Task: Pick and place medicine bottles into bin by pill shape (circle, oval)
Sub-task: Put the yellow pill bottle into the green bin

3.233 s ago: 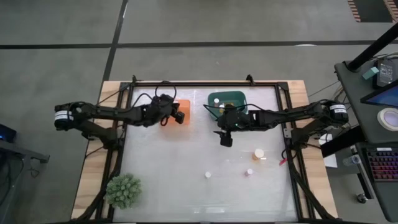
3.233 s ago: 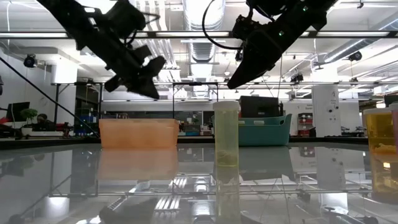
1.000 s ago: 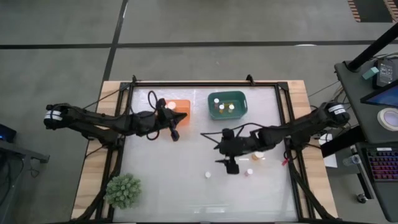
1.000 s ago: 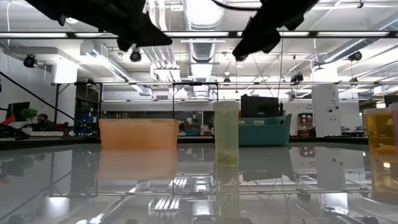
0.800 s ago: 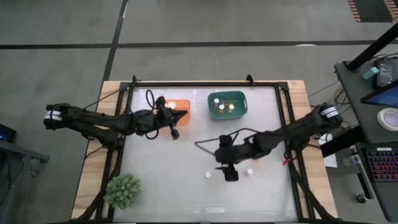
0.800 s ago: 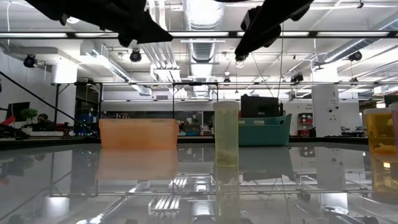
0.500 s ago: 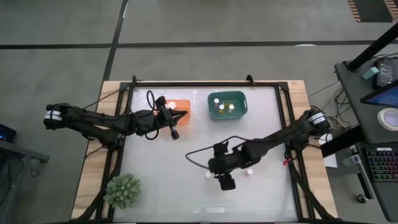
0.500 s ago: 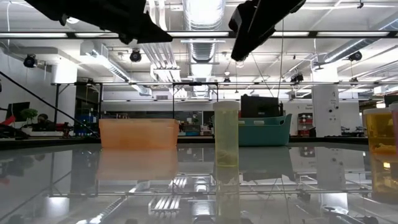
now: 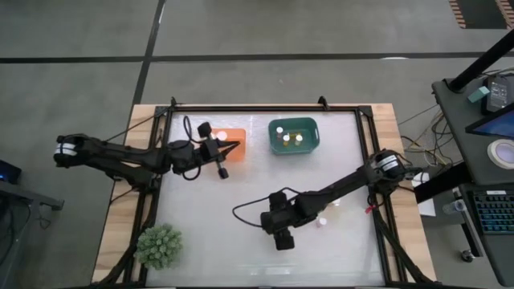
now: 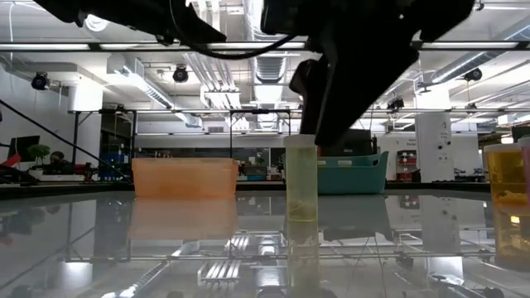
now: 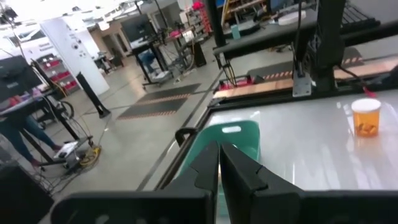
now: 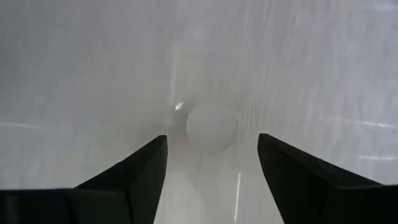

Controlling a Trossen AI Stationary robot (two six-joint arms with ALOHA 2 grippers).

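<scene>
The right pincer [image 9: 280, 238] has swung forward across the bench [image 9: 217, 241] from near the teal bin [image 9: 293, 136] and now hangs, fingers spread wide, straight over a small white-capped medicine bottle [image 12: 211, 127] that stands between them untouched. The left pincer [image 9: 222, 164] stays pressed shut high over the orange bin [image 9: 234, 145]. Another bottle [image 9: 322, 221] remains on the bench near the right arm.
</scene>
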